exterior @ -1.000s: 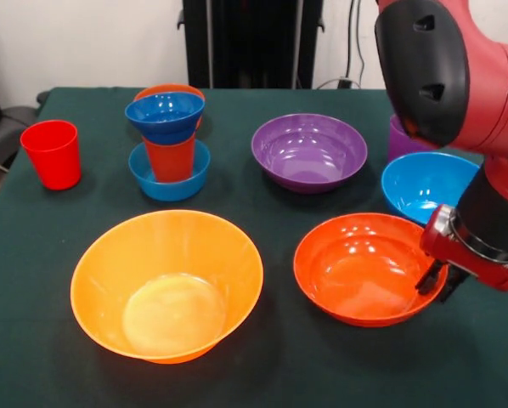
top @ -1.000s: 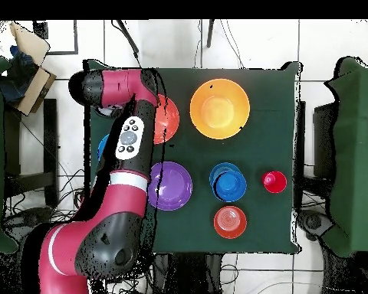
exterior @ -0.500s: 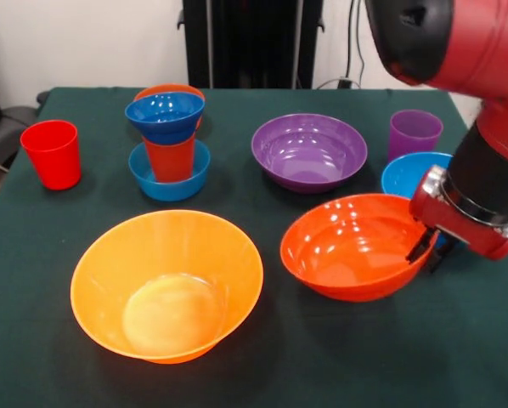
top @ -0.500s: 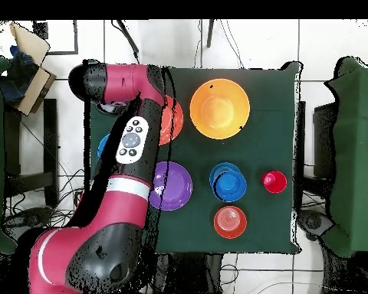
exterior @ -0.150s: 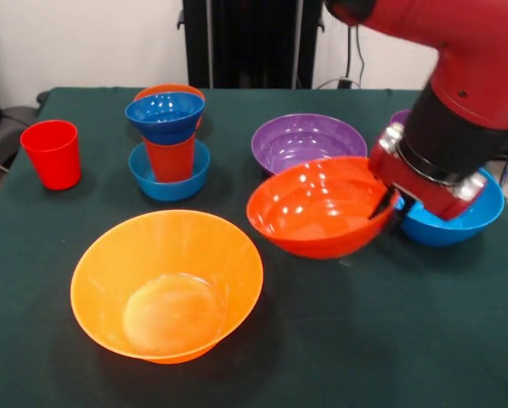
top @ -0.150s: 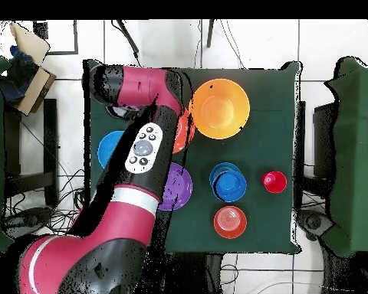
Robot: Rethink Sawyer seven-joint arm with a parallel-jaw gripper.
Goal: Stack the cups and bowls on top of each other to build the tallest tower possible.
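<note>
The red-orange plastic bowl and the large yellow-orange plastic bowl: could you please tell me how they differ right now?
The red-orange plastic bowl is smaller, tilted and lifted off the table, its rim in the gripper; the large yellow-orange plastic bowl is bigger, upright and rests untouched on the green table. Both are glossy, round and empty.

You're looking at what is probably a robotics lab: the dark green cloth-covered surface stands on a white tiled floor, loose cables trail beside it, and a black equipment rack stands against the wall.
</note>
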